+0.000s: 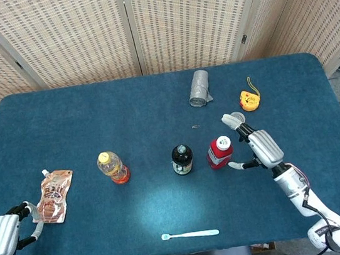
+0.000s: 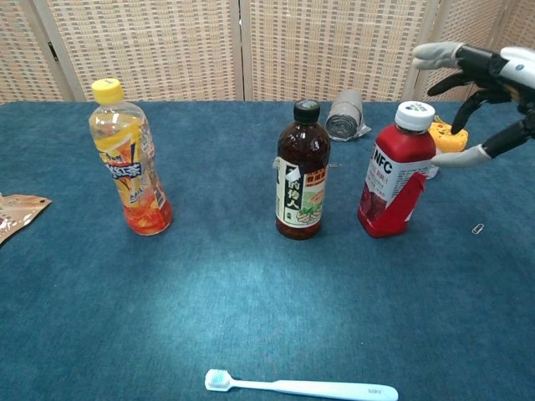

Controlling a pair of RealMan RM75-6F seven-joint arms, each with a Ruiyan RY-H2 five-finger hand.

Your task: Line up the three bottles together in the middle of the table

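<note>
Three bottles stand upright on the blue table. The red juice bottle [image 1: 219, 152] [image 2: 394, 170] with a white cap is just right of the dark tea bottle [image 1: 182, 159] [image 2: 301, 171]. The orange drink bottle [image 1: 113, 167] [image 2: 127, 158] with a yellow cap stands apart, further left. My right hand [image 1: 256, 145] [image 2: 483, 92] hangs beside the red bottle on its right, fingers spread, holding nothing and clear of the bottle. My left hand [image 1: 1, 232] hovers at the table's near left corner, fingers curled in, empty.
A snack pouch [image 1: 55, 194] lies near the left hand. A toothbrush [image 1: 190, 234] [image 2: 301, 387] lies at the front edge. Behind the bottles are a roll of grey plastic bags [image 1: 200, 88] [image 2: 347, 115], a small round lid [image 1: 236, 119] and a yellow tape measure [image 1: 249, 98] [image 2: 448, 139].
</note>
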